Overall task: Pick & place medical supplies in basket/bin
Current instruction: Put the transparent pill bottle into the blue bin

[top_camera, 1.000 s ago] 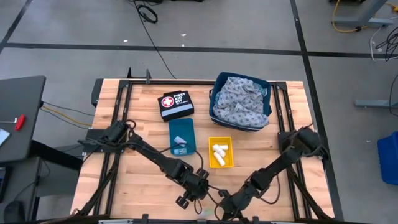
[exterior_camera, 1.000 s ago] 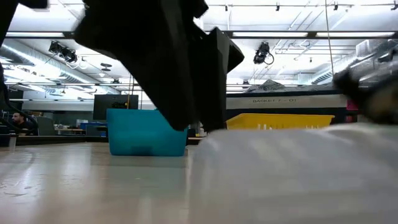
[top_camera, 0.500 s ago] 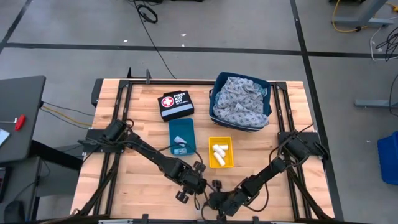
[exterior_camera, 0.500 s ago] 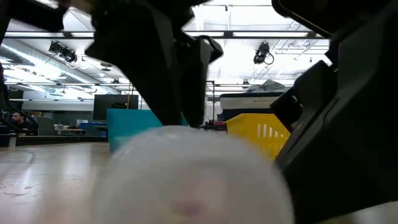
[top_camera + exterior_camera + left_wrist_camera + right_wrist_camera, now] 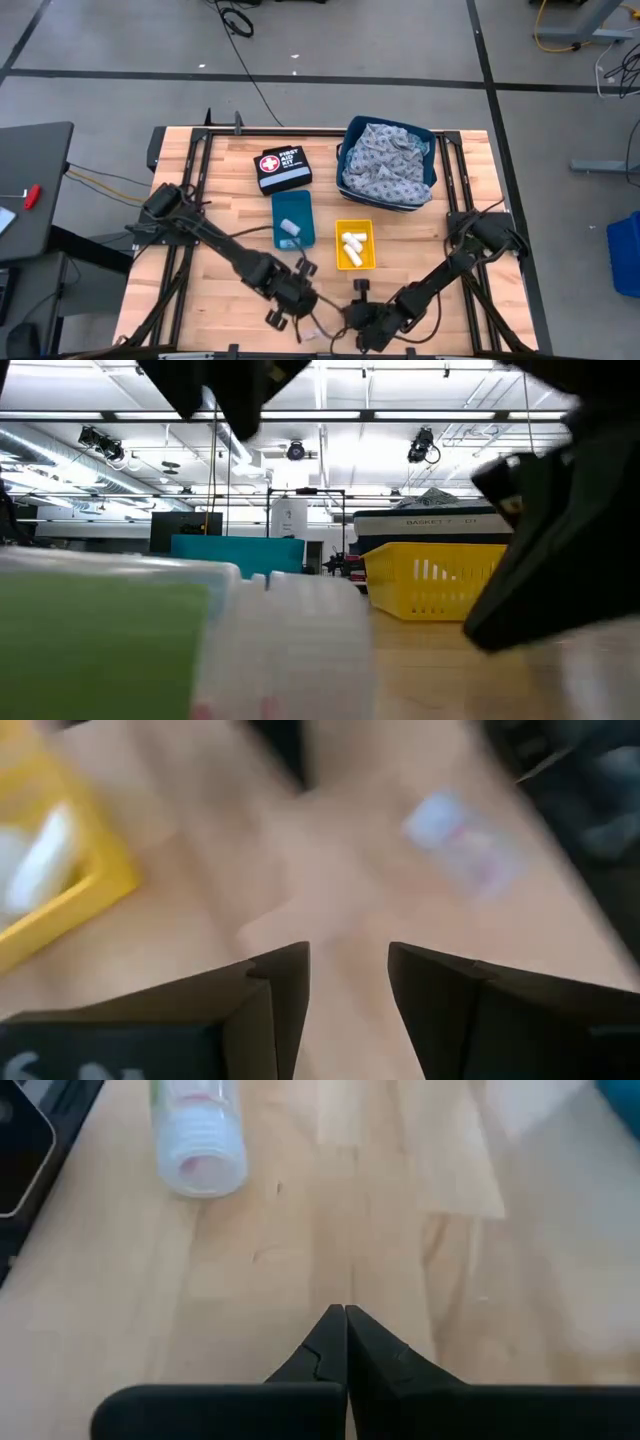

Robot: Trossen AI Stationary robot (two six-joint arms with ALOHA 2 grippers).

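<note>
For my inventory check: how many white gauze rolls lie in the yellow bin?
3: the white gauze rolls lie close together in the yellow bin, at its middle.

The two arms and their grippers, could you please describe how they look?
Both arms are dark, slim and jointed, with thin black cables trailing along them. The left gripper has two broad, flat black fingers with squared tips. The right gripper has black fingers tapering to a point, on a wide black bar.
</note>
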